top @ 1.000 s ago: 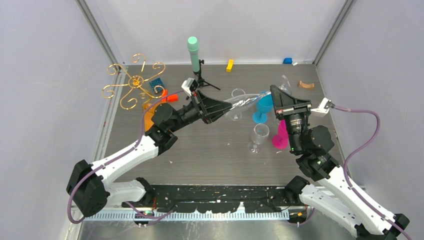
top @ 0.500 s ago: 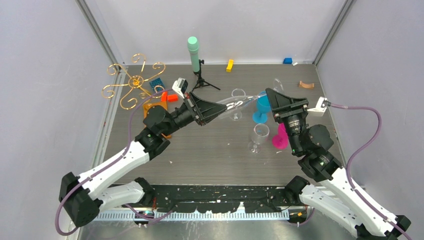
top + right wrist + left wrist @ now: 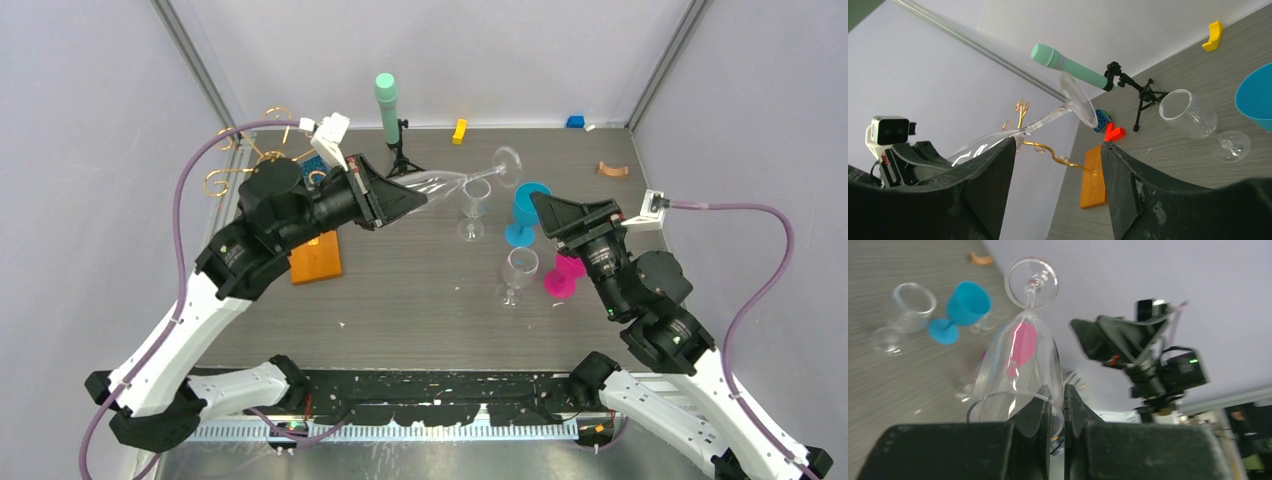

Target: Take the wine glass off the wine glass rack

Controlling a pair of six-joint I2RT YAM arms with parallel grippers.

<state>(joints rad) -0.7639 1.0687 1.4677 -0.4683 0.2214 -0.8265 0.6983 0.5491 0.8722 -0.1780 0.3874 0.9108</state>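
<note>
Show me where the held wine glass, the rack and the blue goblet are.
Wine glass (image 3: 1020, 355): left wrist view, on its bowl.
Rack (image 3: 315, 258): top view, on its orange base.
Blue goblet (image 3: 530, 203): top view, on its cup.

— How many clear wine glasses?
— Four: a tilted clear wine glass (image 3: 440, 183) just right of the mint-green microphone on a black tripod (image 3: 386, 100), an upright clear stemmed glass (image 3: 474, 195) nearer and right of the microphone, a second upright clear glass (image 3: 520, 268) nearer still, and another clear glass by the blue goblet.
— Coloured goblets?
— Two, right of the microphone: one blue goblet (image 3: 527, 205), one pink goblet (image 3: 560, 280).
— Racks?
— One gold wire rack on an orange wooden base (image 3: 315, 260), left of the microphone.
— Small pieces?
— Five: a yellow block (image 3: 459, 130), a small blue block (image 3: 575, 122) and a brown curved piece (image 3: 611, 169) to the microphone's right; a blue studded brick (image 3: 1102, 119) and a red piece (image 3: 1113, 133) to its left.
— Pincers?
— Two black ones: left pincer (image 3: 1057, 395), right pincer (image 3: 1058, 145).
</note>
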